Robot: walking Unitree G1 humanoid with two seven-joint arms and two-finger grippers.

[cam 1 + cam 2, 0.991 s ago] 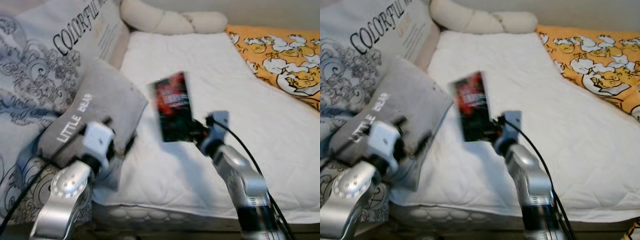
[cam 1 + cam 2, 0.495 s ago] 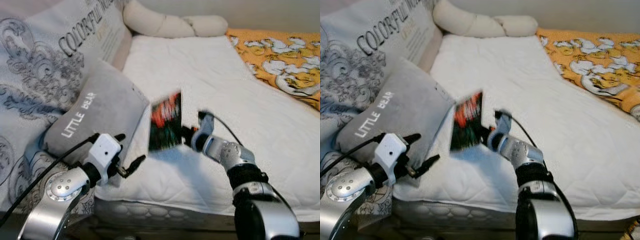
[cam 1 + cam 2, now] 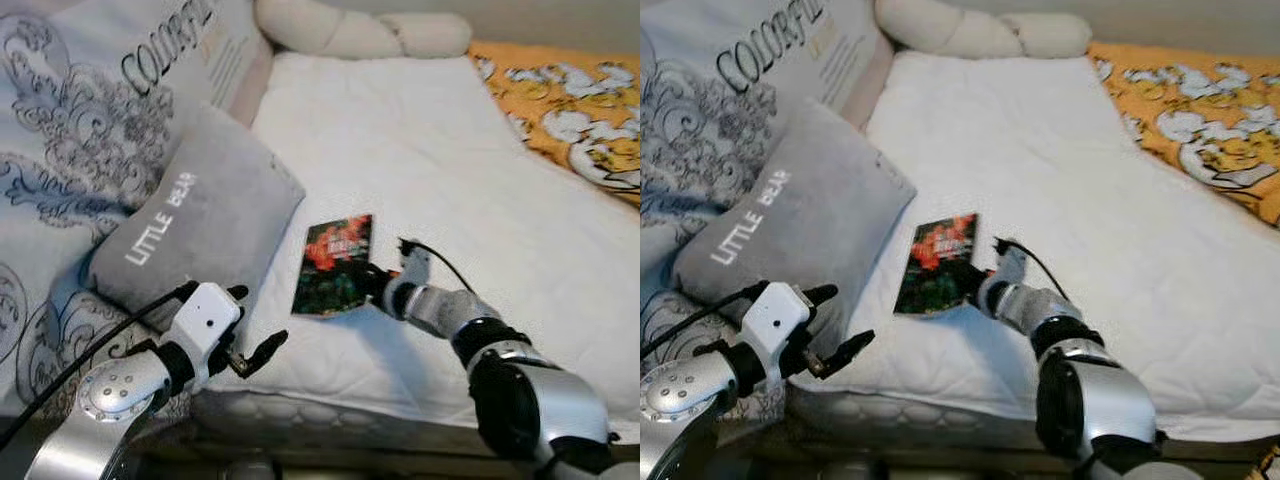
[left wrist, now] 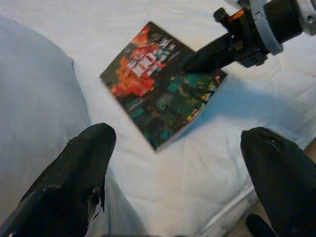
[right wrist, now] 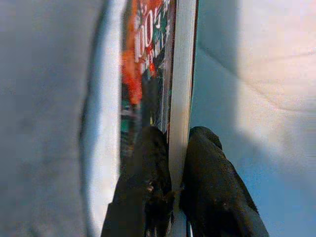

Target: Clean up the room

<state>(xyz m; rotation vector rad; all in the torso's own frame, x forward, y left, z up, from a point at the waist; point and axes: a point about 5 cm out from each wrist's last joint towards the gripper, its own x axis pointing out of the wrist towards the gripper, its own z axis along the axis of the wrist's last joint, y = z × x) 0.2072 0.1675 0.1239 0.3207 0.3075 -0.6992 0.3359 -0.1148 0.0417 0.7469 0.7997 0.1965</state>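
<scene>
Step in hand: handling the thin dark book with a red-and-green cover point(image 3: 335, 265), which lies low on the white quilted bed point(image 3: 440, 150) beside the grey "LITTLE BEAR" pillow point(image 3: 195, 235). The right gripper point(image 5: 173, 170) pinches the book's edge. The left gripper point(image 4: 173, 163) hangs spread wide and empty. Next move likely calls for lifting or releasing. The book's underside and destination are hidden.
</scene>
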